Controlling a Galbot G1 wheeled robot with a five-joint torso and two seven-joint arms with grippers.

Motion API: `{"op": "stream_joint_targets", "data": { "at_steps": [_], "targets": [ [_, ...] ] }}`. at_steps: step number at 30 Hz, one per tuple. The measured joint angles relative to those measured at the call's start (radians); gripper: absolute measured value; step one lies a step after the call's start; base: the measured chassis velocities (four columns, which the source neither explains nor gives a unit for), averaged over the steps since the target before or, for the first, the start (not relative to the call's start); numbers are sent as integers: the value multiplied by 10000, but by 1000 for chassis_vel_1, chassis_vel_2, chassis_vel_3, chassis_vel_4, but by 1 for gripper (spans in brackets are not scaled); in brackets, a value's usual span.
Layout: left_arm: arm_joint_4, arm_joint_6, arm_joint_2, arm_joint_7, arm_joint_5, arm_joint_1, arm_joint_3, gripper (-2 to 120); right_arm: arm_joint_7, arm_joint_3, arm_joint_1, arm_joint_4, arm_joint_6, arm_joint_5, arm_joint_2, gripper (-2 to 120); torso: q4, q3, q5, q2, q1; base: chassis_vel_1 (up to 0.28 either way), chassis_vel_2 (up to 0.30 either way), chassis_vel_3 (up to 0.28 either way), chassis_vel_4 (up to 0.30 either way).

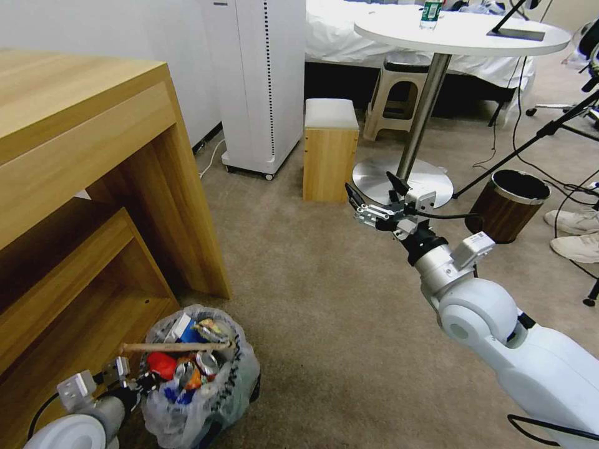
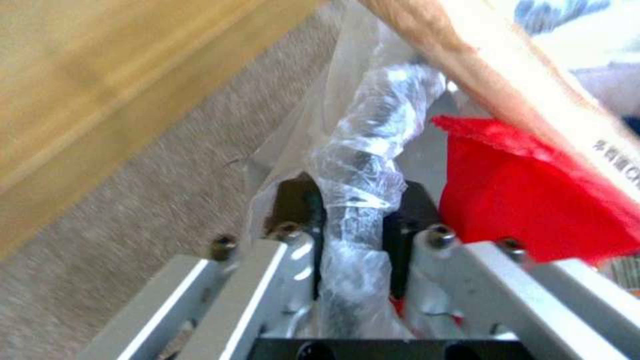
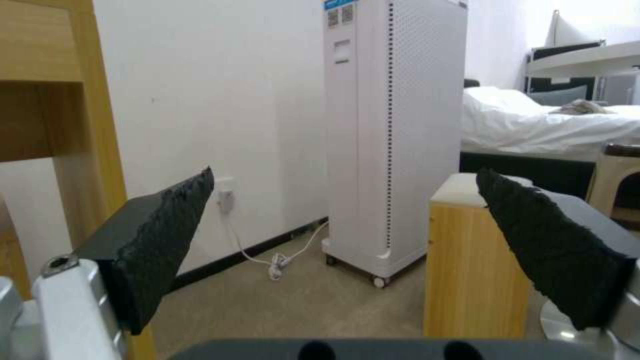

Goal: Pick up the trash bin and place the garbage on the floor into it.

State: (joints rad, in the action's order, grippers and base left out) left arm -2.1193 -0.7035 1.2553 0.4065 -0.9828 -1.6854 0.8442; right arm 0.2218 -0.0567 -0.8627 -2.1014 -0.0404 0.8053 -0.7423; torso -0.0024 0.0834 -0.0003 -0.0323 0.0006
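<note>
The trash bin [image 1: 206,393], black with a crinkled plastic liner, is low by the desk at the near left. It holds garbage: a wooden stick [image 1: 178,347] across the top, a red wrapper [image 1: 161,365], crushed cans [image 1: 206,362] and a blue-white cup [image 1: 186,330]. My left gripper [image 1: 142,381] is shut on the bin's bag-covered rim [image 2: 357,165], with the red wrapper [image 2: 527,195] and the stick [image 2: 480,65] just inside. My right gripper [image 1: 372,194] hovers open and empty over the beige carpet floor [image 1: 324,312] mid-room; its black pads [image 3: 160,245] stand wide apart.
A wooden desk [image 1: 93,187] stands at left. A white air purifier [image 1: 262,81] and a wooden stool [image 1: 331,149] stand ahead. The round table's base [image 1: 430,181] and a brown wood-grain bin [image 1: 508,206] are at right, with a person's shoes [image 1: 574,234] and cables.
</note>
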Motion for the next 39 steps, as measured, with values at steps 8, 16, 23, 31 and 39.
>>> {"op": "stream_joint_targets", "data": {
  "at_steps": [8, 16, 23, 31, 39],
  "targets": [
    [-948, 377, 422, -332, 1515, -461, 141, 53, -81, 92, -110, 48, -133, -186, -110, 100, 0, -1, 3, 0, 0, 0, 0, 0, 0],
    [-1448, 1080, 907, -934, 3260, -673, 364, 81, -165, -283, -399, 81, -164, -246, -405, 100, 1, -1, 2, 0, -1, 0, 0, 0, 0],
    [-2358, 2103, 1258, -1636, 4752, -801, 748, 107, -92, -1867, -1117, 201, -526, -669, -1013, 100, 2, -1, 4, 0, 0, 0, 0, 0, 0],
    [-3451, 2034, 1080, -1712, 5007, -1452, 692, 115, 428, -5084, -2814, -86, 359, -1444, -1181, 100, -1, -3, 2, 0, -1, 0, 0, 0, 0],
    [-3866, 1878, 852, -1837, 5286, -2005, 466, 111, 829, -7380, -5010, -749, 528, -2056, -1558, 100, 0, -3, 0, 0, 0, 0, 0, 0, 0]
  ]
}}
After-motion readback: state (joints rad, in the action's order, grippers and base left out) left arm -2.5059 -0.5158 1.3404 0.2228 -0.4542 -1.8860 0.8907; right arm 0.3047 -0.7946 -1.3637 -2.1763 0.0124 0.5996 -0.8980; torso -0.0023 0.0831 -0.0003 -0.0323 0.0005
